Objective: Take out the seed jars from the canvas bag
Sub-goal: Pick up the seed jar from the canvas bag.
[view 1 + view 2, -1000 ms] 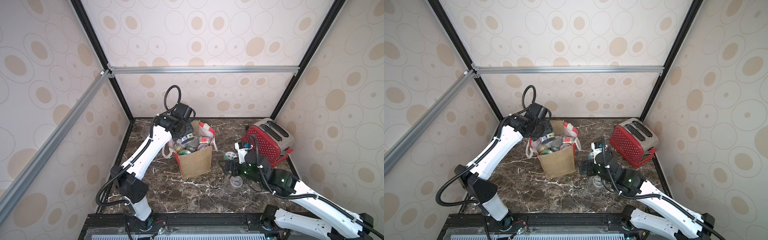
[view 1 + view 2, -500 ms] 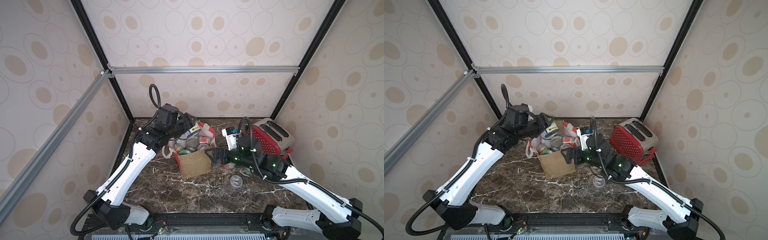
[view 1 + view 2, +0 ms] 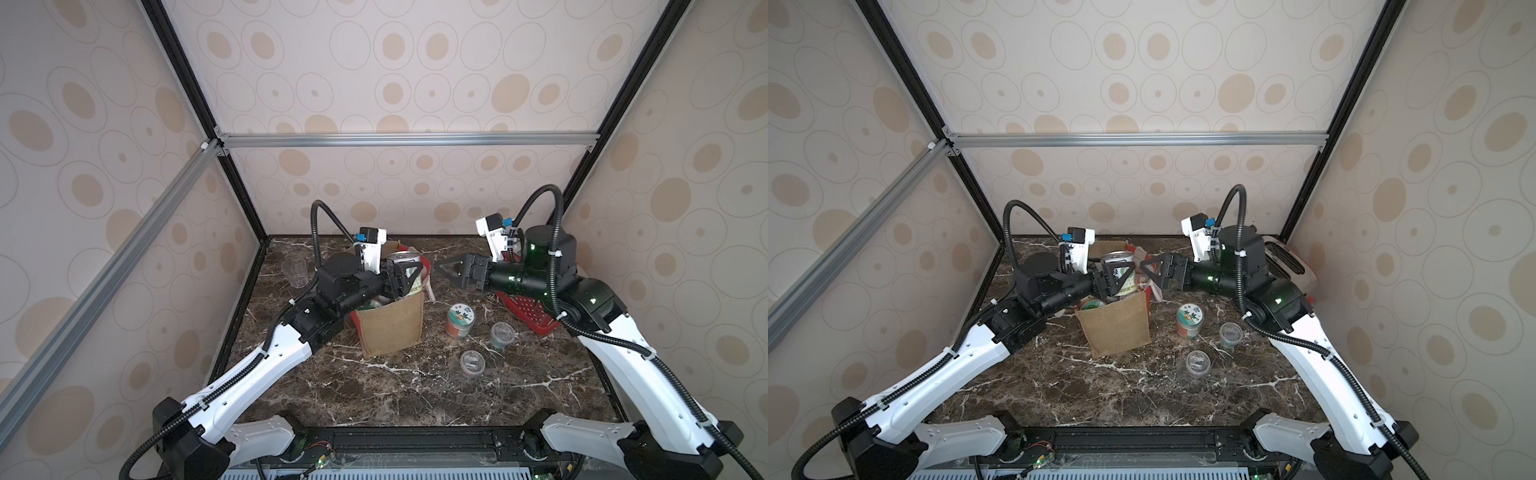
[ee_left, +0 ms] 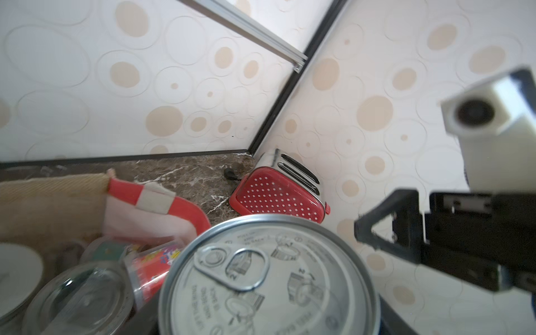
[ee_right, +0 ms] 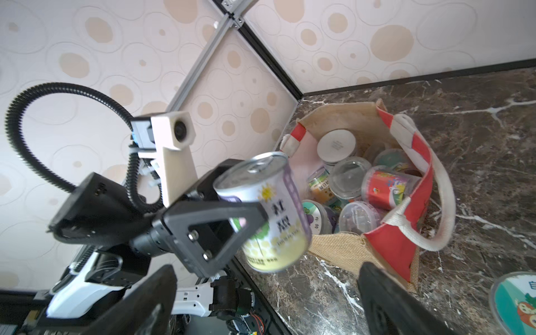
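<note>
Gripping a can from both sides, the left gripper is held just over the bag. The right gripper is held wide open and empty, in the air beside the can. The bag is stood near the middle of the table, with many jars seen inside it. Three more jars are set between the bag and the table's right edge.

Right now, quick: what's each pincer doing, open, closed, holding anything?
Left pincer: closed on a pull-tab can, lifted off the table.
Right pincer: open, holding nothing.
</note>
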